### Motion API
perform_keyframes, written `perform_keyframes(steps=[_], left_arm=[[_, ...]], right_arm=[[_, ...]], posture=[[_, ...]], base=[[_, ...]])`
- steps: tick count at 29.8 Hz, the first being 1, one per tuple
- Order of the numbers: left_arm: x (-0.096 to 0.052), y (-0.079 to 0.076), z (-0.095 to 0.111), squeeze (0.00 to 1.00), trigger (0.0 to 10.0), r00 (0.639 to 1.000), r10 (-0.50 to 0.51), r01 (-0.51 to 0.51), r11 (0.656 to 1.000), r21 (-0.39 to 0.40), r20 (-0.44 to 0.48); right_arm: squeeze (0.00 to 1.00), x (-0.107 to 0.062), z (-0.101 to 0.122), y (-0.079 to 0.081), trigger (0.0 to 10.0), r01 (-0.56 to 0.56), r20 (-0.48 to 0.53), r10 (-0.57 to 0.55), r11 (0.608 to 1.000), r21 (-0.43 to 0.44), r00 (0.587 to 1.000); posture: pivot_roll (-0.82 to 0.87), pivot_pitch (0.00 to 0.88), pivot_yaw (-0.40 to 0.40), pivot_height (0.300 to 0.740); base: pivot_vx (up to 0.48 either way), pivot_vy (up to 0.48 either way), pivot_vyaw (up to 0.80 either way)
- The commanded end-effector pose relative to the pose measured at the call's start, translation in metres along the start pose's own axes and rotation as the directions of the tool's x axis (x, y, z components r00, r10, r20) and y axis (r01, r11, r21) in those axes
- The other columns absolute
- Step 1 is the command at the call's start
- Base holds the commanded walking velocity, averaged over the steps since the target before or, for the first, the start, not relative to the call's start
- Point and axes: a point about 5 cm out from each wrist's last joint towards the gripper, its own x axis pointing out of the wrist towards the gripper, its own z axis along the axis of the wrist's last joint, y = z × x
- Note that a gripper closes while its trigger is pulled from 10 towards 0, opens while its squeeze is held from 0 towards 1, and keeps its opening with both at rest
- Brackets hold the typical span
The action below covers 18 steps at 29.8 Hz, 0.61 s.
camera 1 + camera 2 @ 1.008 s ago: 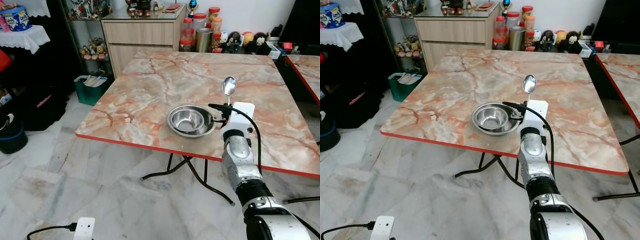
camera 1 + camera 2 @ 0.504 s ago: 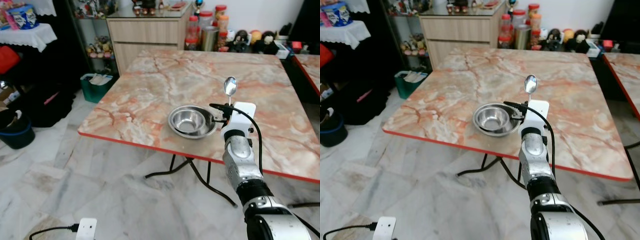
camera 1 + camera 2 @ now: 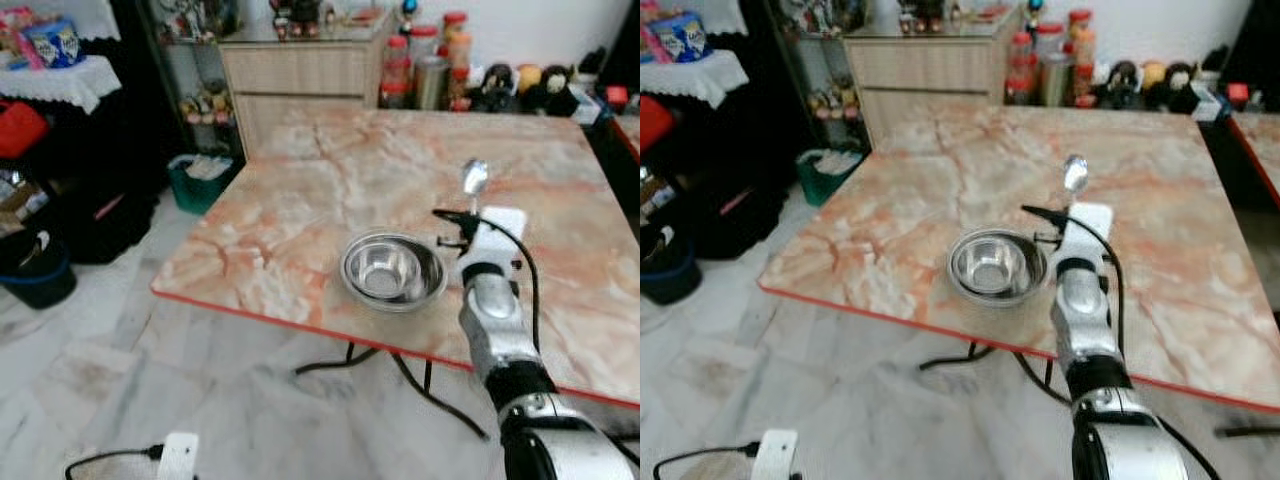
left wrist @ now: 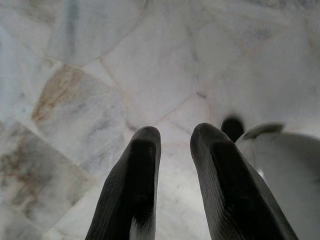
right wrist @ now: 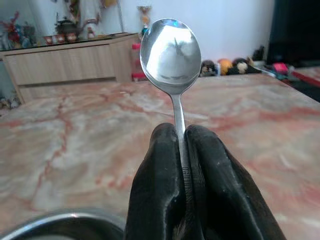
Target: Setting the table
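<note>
A: Holding the spoon (image 5: pixel 171 55) upright in my right gripper (image 5: pixel 181 150), I stand at the near edge of the desk (image 3: pixel 300 190). The jaws are closed tight on the handle, bowl end up. The gripper sits just beside the steel bowl (image 3: pixel 392 270), on its right, over the marble top.

B: Which step is this?

A: Placing the cutlery, as I judge it. The bowl is already set near the desk's front edge; the spoon is not yet down. The next move calls for tipping the spoon flat and lowering it to the desk beside the bowl before the jaws part, so it does not drop or clatter against the rim.

B: And the left gripper (image 4: pixel 172 165)?

A: Idle, pointed at the marble floor, jaws slightly apart, holding nothing.

B: Any legible writing?

A: None. An engraved mark on the handle is too blurred to read.
</note>
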Motion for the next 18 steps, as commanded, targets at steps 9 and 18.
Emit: perform_keyframes(steps=[9, 18], left_arm=[[-0.001, 0.006, -0.004, 0.0, 10.0, 1.0, 0.01, -0.01, 1.0, -0.005, -0.011], [-0.001, 0.008, -0.005, 0.0, 10.0, 1.0, 0.008, -0.008, 1.0, -0.011, -0.018]], right_arm=[[0.0, 0.0, 0.0, 0.012, 10.0, -0.022, -0.013, 0.023, 1.0, 0.013, 1.0], [0.0, 0.0, -0.022, -0.015, 10.0, 0.072, -0.196, -0.077, 0.997, -0.031, 0.978]], posture=[[0.06, 0.0, 0.038, 0.74], [0.07, 0.0, 0.036, 0.74]], base=[[0.0, 0.0, 0.0], [0.0, 0.0, 0.0]])
